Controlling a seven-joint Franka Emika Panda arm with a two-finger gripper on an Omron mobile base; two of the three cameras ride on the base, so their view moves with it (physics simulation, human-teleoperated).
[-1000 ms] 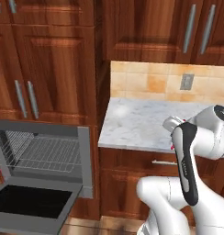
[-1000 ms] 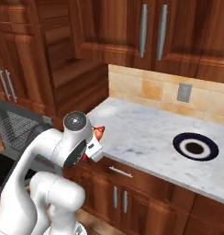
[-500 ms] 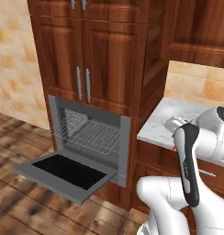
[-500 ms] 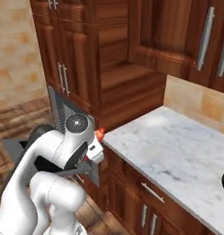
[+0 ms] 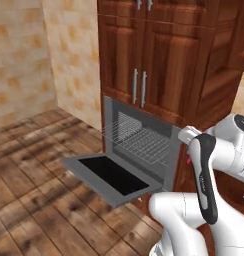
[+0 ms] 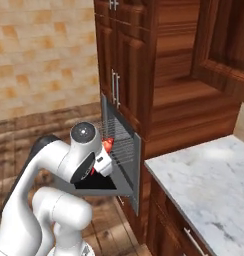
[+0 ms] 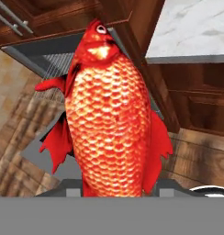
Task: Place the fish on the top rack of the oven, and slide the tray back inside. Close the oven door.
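Fish sits clamped in the gripper, jaws closed tight on it, held in the air near the oven. The door hangs open and the rack is pulled out.

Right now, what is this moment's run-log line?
gripper: shut on fish | oven door: open | top rack: pulled out, bare | phase: carrying fish toward oven

Glossy white rounded arm, black strip set along one link, grey round joint caps, bulbous white base
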